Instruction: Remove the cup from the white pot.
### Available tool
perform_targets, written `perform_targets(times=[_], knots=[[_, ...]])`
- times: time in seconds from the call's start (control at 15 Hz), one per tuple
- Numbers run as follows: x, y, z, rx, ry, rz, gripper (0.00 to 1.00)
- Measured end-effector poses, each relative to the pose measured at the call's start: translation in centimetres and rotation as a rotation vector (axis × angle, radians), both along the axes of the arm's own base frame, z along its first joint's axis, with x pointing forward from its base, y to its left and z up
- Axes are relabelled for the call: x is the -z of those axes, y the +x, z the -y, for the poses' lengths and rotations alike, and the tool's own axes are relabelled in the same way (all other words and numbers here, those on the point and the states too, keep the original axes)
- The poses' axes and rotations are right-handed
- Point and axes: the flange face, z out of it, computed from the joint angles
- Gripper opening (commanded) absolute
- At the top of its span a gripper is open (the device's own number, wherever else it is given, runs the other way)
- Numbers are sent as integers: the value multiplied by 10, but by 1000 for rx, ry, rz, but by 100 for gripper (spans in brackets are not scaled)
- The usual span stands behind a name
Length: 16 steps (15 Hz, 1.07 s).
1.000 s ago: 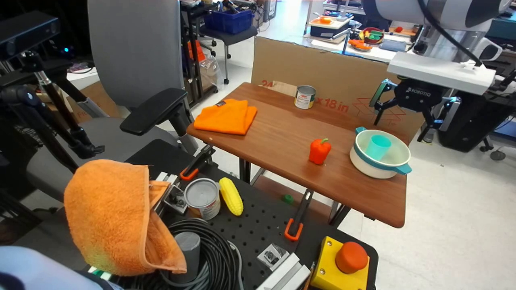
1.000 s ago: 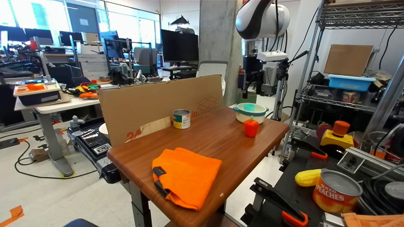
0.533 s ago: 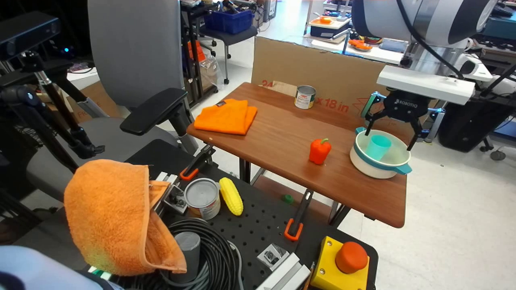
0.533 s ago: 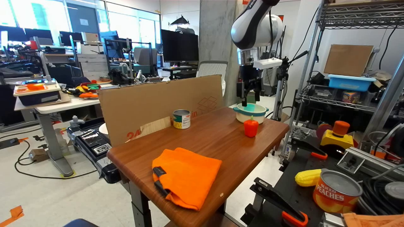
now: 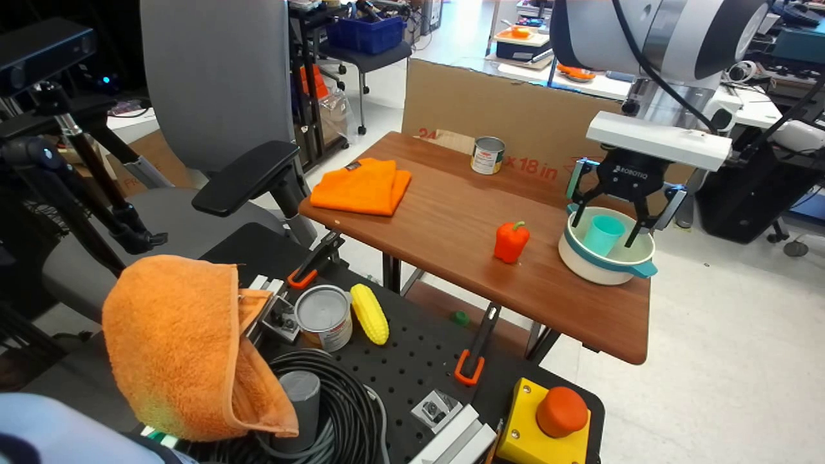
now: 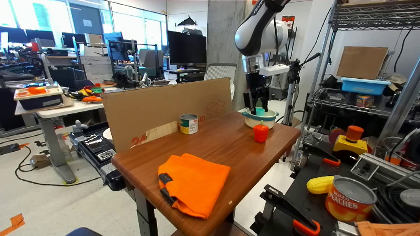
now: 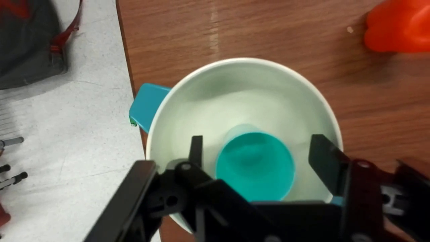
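My tool (image 7: 257, 146) has its jaws spread wide, one each side of the cup (image 7: 256, 167) sitting in the pot (image 7: 268, 106), so I'd sink straight down, keep clear of the pot's wall, pinch gently, then lift vertically

Wrist view peers into the white pot (image 7: 248, 97) from close above; both exterior views share it, slanting down from afar

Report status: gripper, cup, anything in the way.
Gripper open, straddling teal cup. Cup upright inside white pot, ungripped. Pot wall encircles cup, possible snag.
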Motion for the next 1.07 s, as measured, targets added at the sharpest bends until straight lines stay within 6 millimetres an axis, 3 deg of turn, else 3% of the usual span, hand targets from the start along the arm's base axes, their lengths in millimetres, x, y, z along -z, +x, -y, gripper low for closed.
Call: perform_targets(times=[0.27,0.6,0.8,1.07], knots=[[3,3,-1,1,-1,-7,22],[-3,3,2,-7,-9,-3,17],[-30,-3,11,-20,-1,23,17],[-94,-15,21,-31,44,87,17]])
